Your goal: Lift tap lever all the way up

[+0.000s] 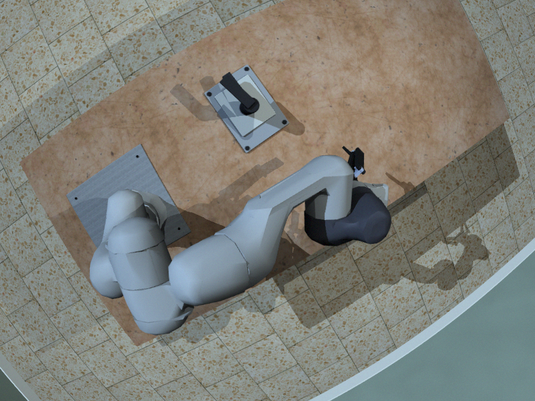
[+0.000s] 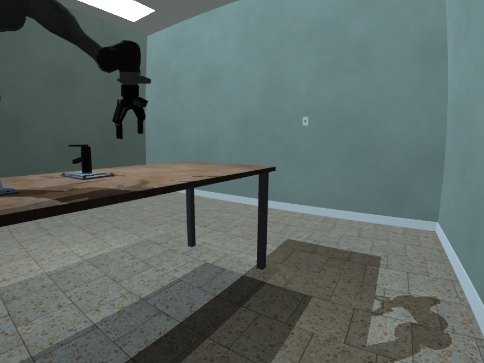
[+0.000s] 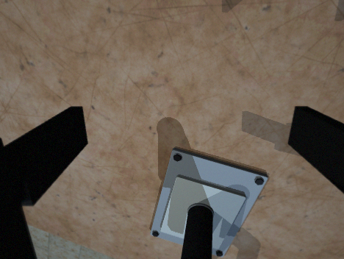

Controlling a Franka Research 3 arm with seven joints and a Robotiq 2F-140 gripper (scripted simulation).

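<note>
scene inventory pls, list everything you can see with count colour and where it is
table: 1, brown wood top, dark legs, on the tiled floor
tap: 1, black, upright on its plate, far side of the table
lever: 1, black, on top of the tap, lying level
tap plate: 1, grey, bolted flat on the table
wall outlet: 1, white, on the teal wall
base plate: 1, grey, table corner
arm: 1, pale grey
hand: 1, black, open, empty, high above the table

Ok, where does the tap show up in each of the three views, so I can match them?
Top: tap upper centre, lever pointing up-left, on its plate.
Exterior: tap far left on the table, below and left of the open end effector.
Wrist: tap at bottom centre, seen from above.
Shared landmark: the grey plate with corner bolts.
</note>
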